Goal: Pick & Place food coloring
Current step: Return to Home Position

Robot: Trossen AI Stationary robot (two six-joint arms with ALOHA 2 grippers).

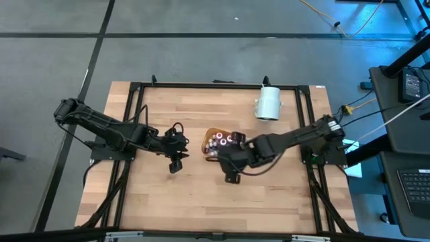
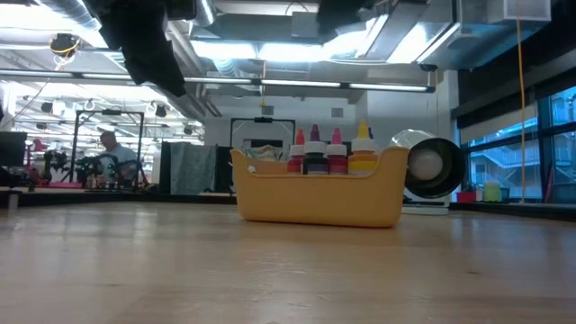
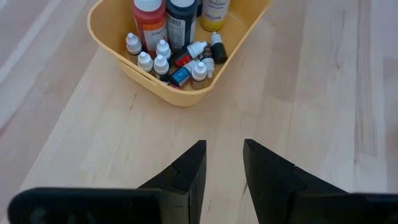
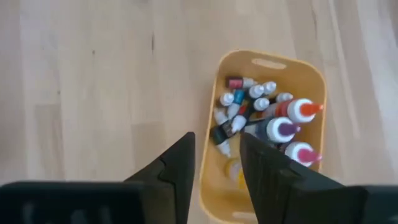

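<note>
The food coloring, a heap of tiny capped bottles, lies in a shallow orange tray beside four taller bottles that stand upright. The tray rests on the wooden table near its middle. My left gripper hovers open over bare wood to the left of the tray, with nothing between its fingers. My right gripper hangs open above the table on the near side of the tray, also with nothing between its fingers. In the high view the left gripper and the right gripper flank the tray.
A large white cylinder lies on its side at the table's far right, behind the tray in the low view. Bare wood stretches along the near half of the table. A black frame runs around the table's edges.
</note>
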